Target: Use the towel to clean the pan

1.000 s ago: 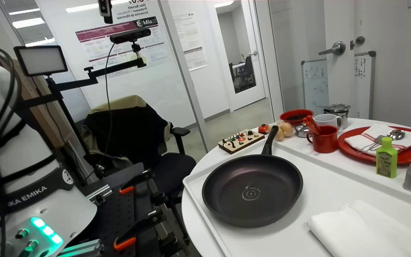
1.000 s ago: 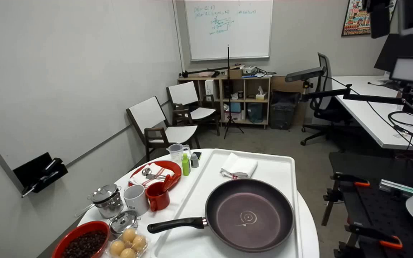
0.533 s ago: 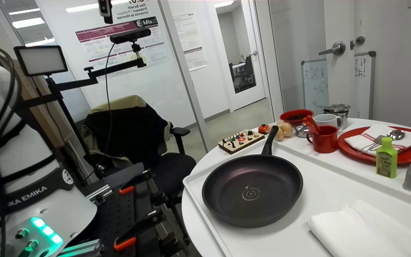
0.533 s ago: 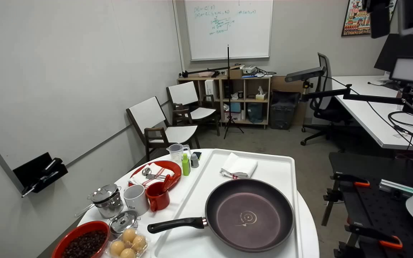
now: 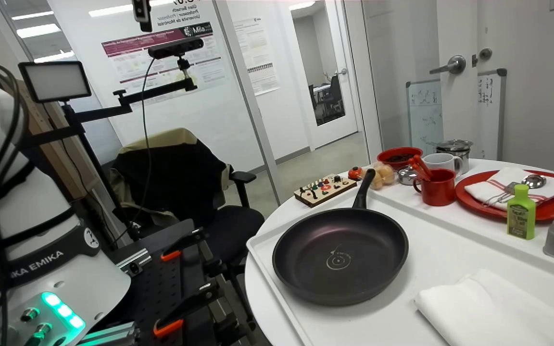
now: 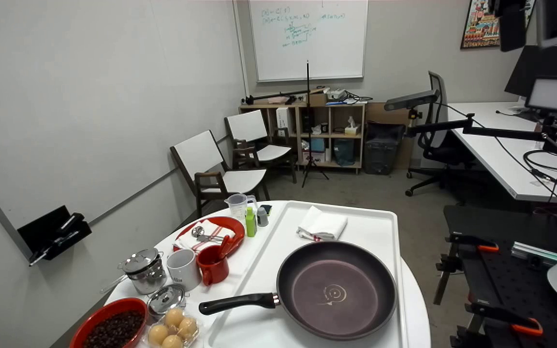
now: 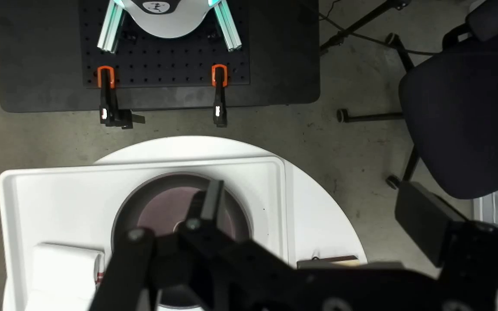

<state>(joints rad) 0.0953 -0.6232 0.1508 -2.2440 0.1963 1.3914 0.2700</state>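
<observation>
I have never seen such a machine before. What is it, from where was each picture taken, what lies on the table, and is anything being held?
The machine is a single robot arm. At its end is a gripper, a kind of two-fingered mechanical hand. Two pictures come from cameras outside the robot, looking across the round white table from different places. The wrist picture comes from the arm itself, looking down, so the gripper appears large and blurred.

On the table is a white tray, holding a black frying pan and, beside it, a folded white towel. Next to the tray are, among other things, a red mug, a green bottle and a red plate.

Nothing is held: the fingers stand apart with nothing between them.
</observation>
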